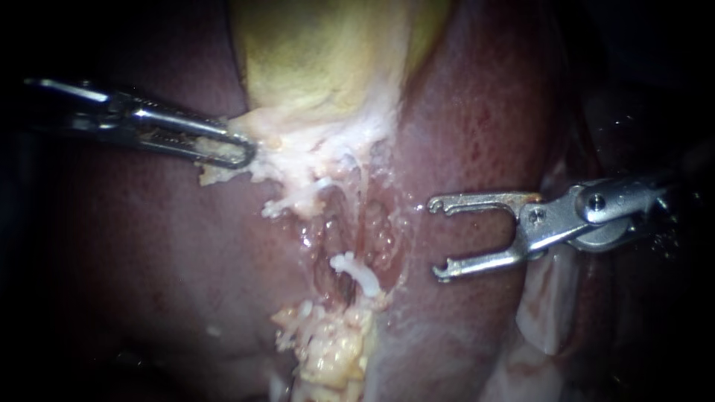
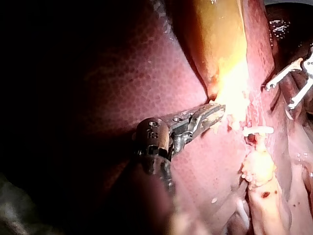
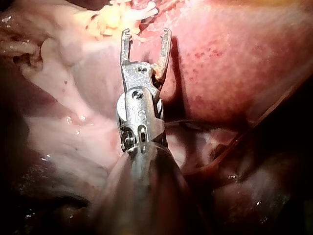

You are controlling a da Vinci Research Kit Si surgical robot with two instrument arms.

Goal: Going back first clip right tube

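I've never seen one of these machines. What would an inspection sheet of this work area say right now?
Surface: liver, dark red and wet, with the yellowish gallbladder lying on it.
Job's things: white clip, as it seems, in the raw cleft below the gallbladder.
Clutter: fatty scraps below the clip.
Instruments: left instrument shut on pale tissue; right instrument open, empty, apart from the clip.
Cables: nothing seen.
Surroundings: dark, nothing seen.

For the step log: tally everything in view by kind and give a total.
Instruments: 2, left instrument and right instrument
Organs: 2, liver and gallbladder
Clips: 1, white clip
Total: 5
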